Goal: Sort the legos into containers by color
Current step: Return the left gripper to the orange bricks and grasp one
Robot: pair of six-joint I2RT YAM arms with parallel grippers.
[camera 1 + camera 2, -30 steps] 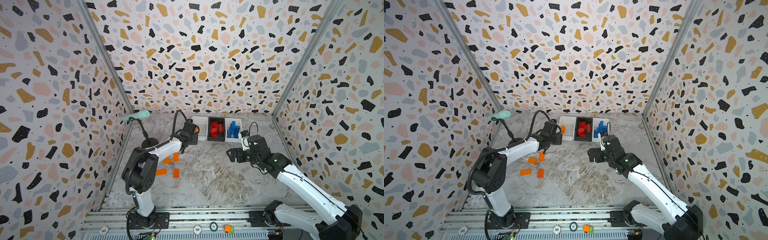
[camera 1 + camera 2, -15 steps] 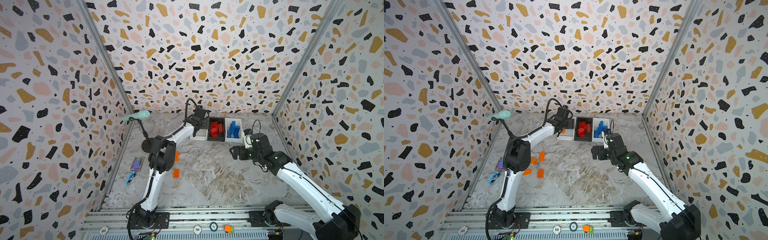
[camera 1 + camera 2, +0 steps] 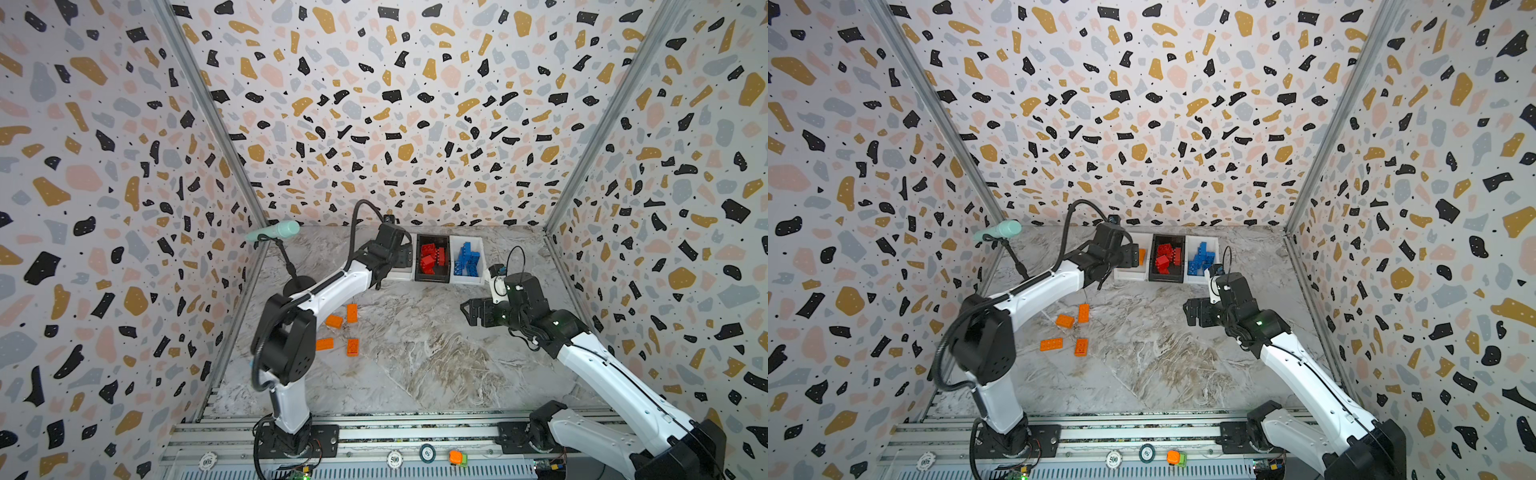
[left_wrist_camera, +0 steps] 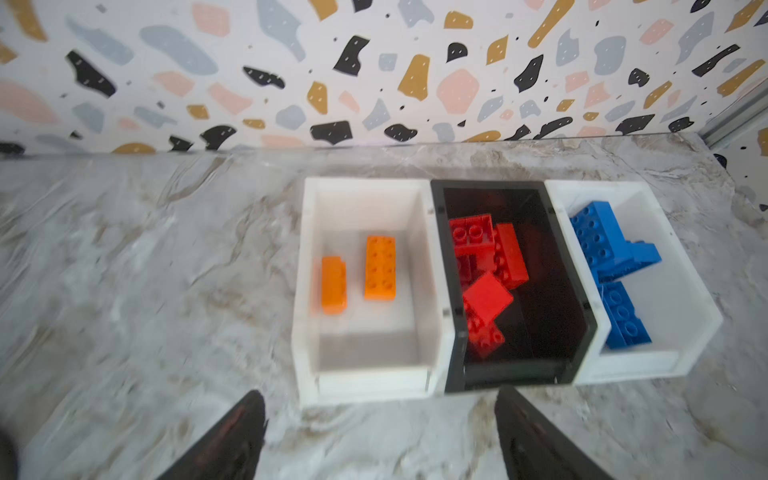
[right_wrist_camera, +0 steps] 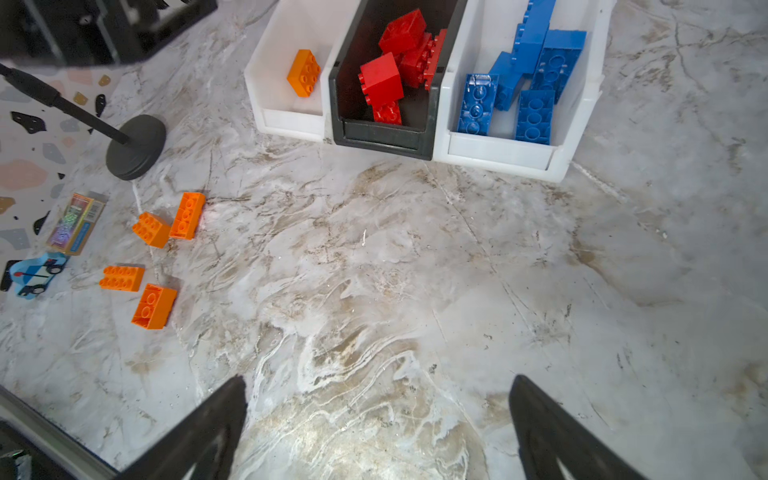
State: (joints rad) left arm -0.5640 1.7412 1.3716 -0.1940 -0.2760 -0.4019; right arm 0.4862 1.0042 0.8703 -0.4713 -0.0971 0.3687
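At the left edge of the desk [image 3: 415,374] in both top views, a black stand [image 3: 297,284] with a teal head rises beside the wall. The right wrist view shows a light-blue toy car [image 5: 35,274] and a shiny card [image 5: 75,222] lying near the stand's round base.

Left of centre, just right of the left arm's elbow, four loose orange bricks [image 3: 333,321] lie on the desk in two pairs, well apart from the bins.

In the upper middle of the frame the left end effector [image 3: 1131,255] hangs over the left white bin [image 3: 1130,274]. In the left wrist view its fingers [image 4: 232,440] stand wide apart with nothing between them. Two other orange bricks [image 4: 380,268] lie inside that bin, side by side and not touching, one of them studs up.

The black bin [image 3: 433,279] touches the left white bin on its right and holds a heap of red bricks [image 3: 430,257]. The right white bin [image 3: 467,280] is next in the row, touching the black one, and holds a pile of blue bricks [image 3: 467,259].

Right of centre, lower in the frame than the right white bin and near it, the right end effector [image 3: 467,313] hovers above bare desk. The right wrist view shows its jaws spread wide and holding nothing.

On the metal rail [image 3: 374,440] along the bottom edge, right of centre, sits a small orange-and-green cube [image 3: 457,457].
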